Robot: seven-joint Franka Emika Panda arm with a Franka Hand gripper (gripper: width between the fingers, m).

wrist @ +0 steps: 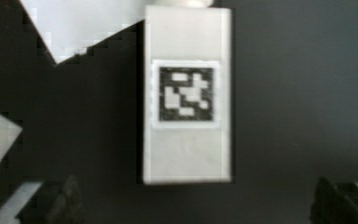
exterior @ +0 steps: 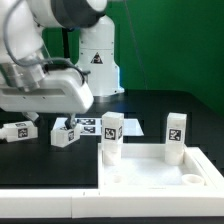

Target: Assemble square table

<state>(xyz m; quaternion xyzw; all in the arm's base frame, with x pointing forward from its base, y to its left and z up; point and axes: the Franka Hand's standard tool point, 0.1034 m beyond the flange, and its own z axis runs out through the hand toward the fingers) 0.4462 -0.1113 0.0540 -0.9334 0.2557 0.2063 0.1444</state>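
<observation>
The gripper (wrist: 197, 203) is seen wide open in the wrist view. Its two dark fingers (wrist: 51, 200) stand on either side of a white leg (wrist: 188, 140). A strip of the black work surface (wrist: 282, 100) shows between each finger and the leg, so nothing is held. The leg is laid flat on the work surface, with its black-and-white tag (wrist: 188, 95) turned up to the camera and a short peg (wrist: 186, 3) seen at one end. Near that end a white flat piece (wrist: 78, 30) is cut off by the picture's edge, and what it belongs to cannot be told.

In the exterior view the arm (exterior: 45, 90) is bent low over the exterior view's left part of the work surface. The fingers can hardly be made out there. A lying leg (exterior: 65, 133) is found just below the arm's hand, and a second lying leg (exterior: 18, 130) is set apart from it, further to the exterior view's left. Behind them the marker board (exterior: 88, 122) is laid flat.

Toward the exterior view's right, at the front, the square table top (exterior: 150, 170) is placed with its raised rim upward. Two upright legs (exterior: 111, 135) (exterior: 176, 137) are stood on its far corners, tags facing the camera. A round socket (exterior: 190, 182) is left open at a near corner. At the back the robot base (exterior: 97, 55) is seen.
</observation>
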